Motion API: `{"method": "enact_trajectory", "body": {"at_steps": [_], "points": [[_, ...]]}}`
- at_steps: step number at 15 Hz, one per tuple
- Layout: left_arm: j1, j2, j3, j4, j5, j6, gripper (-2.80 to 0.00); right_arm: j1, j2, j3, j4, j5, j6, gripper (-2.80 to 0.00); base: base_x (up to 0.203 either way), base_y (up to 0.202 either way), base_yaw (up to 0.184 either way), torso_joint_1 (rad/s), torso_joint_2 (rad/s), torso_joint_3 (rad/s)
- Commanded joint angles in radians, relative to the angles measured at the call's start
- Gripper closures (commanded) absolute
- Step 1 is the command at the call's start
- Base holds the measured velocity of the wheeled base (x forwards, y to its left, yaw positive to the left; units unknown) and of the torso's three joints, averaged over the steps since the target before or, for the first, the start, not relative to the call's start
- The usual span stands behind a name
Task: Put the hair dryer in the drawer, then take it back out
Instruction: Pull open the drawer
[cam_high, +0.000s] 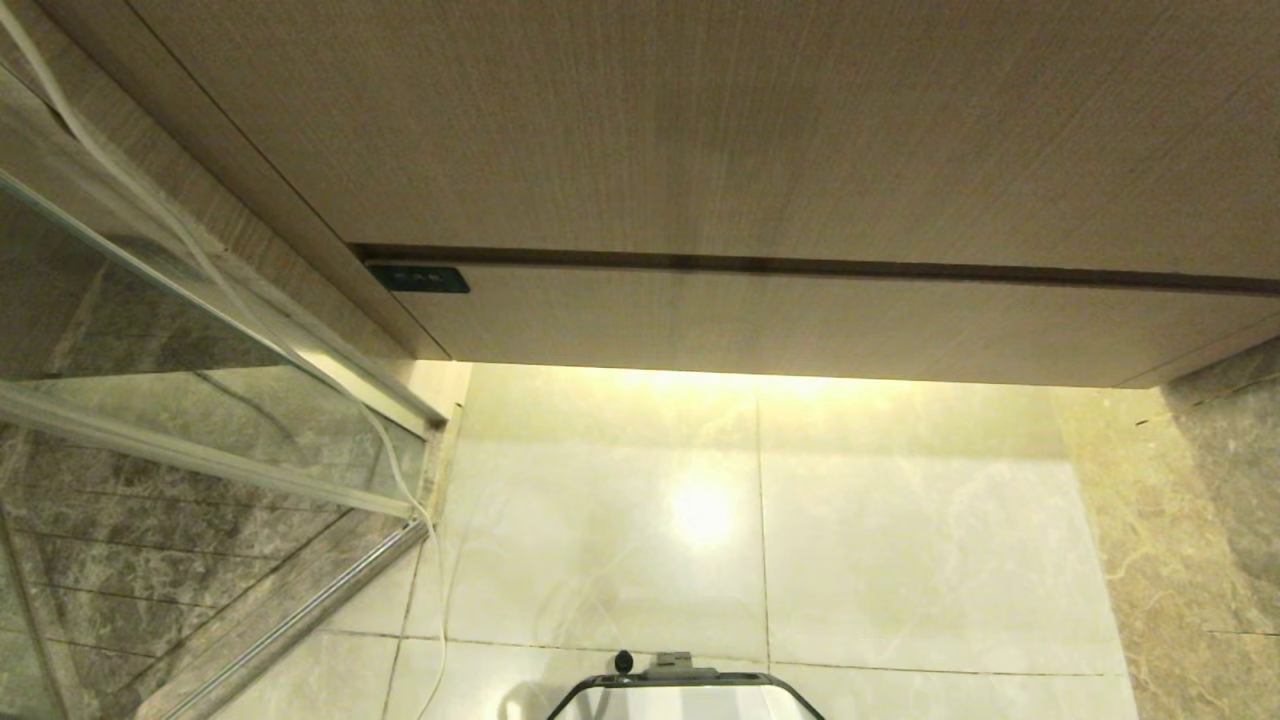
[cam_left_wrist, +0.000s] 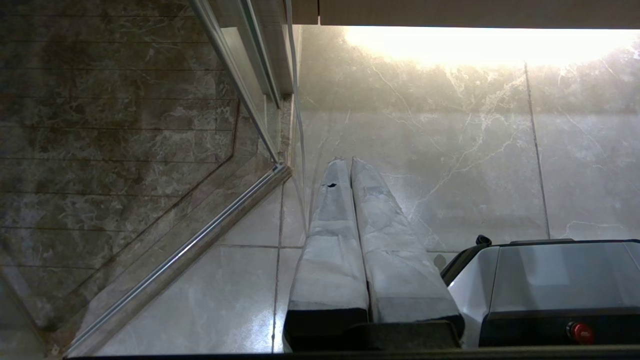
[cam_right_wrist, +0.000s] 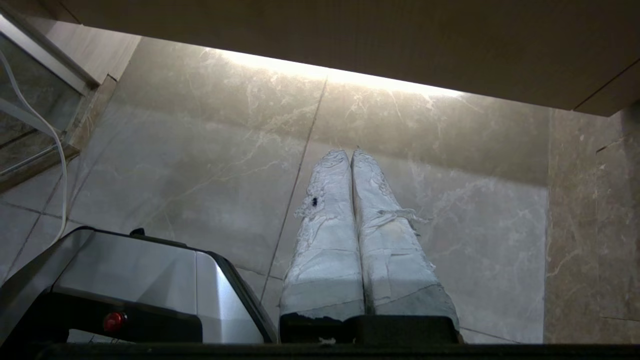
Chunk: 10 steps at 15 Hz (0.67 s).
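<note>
At the far left of the head view stands a glass shower screen (cam_high: 150, 330) in a metal frame, with dark veined marble tiles (cam_high: 120, 560) behind it and a thin white cord (cam_high: 395, 470) trailing down its edge to the floor. Next to it, a pale marble tiled floor (cam_high: 900, 560) spreads across the middle, glossy enough to mirror a bright spot of light, and a warm glow falls on it from under the cabinet. Above the floor hangs a wood-grain vanity: a tall upper panel (cam_high: 700, 120) and, below a dark gap, the drawer (cam_high: 800, 320), pushed fully in, with a small black label (cam_high: 418, 279) at its left front corner. The hair dryer appears in none of the views. At the right, darker brown marble (cam_high: 1200, 520) borders the pale tiles. The robot's white base (cam_high: 685, 695) shows at the bottom edge.

The left gripper (cam_left_wrist: 347, 161) hangs low over the floor near the screen's corner, its wrapped fingers pressed together and empty. The right gripper (cam_right_wrist: 350, 152) hangs likewise above the pale tiles, fingers closed together on nothing.
</note>
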Motion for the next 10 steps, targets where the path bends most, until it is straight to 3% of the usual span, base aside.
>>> {"method": "enact_trajectory", "body": {"at_steps": [1,4,7,10], "points": [[0.0,0.0,0.001,0.0,0.001,0.0,0.0,0.0,-0.039,-0.095,0.016,0.007,-0.005,0.0,0.0,0.0,0.0,0.0,0.0,0.0],[0.0,0.0,0.002,0.0,0.0,0.0,0.0,0.002,0.08,-0.545,0.191,0.034,-0.006,0.0,0.0,0.0,0.0,0.0,0.0,0.0],[0.0,0.0,0.001,0.0,0.0,0.0,0.0,0.044,0.472,-0.98,0.546,0.096,-0.024,0.0,0.0,0.0,0.0,0.0,0.0,0.0],[0.0,0.0,0.002,0.0,0.001,-0.002,0.0,0.167,0.861,-1.204,0.801,0.223,-0.078,0.0,0.0,0.0,0.0,0.0,0.0,0.0]]}}
